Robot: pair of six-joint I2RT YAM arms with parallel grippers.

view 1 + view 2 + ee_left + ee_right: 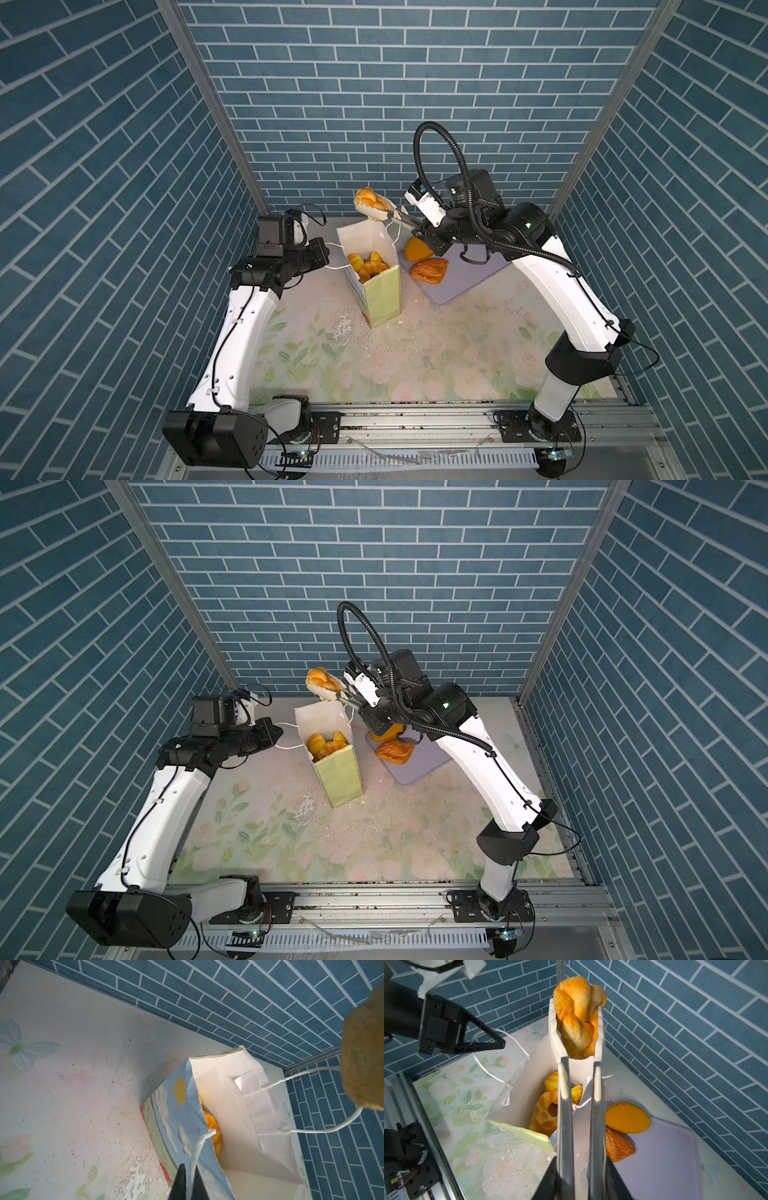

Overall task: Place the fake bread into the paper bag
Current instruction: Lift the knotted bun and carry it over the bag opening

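Closest in, the aluminium rail [415, 419] carries both arm bases. Left gripper [327, 259] has its fingers [180, 1180] pinched together on a white cord handle [197, 1147] of the paper bag [380, 299], which stands upright and open with several rolls [365, 264] inside. Right gripper [581, 1167] is clamped narrow around tongs [564, 1115] whose white tips squeeze a braided bread [577, 1016] raised over the bag's far rim. A flat bun [417, 249] and a red-brown pastry [428, 270] lie on the lilac tray [465, 284], just right of the bag.
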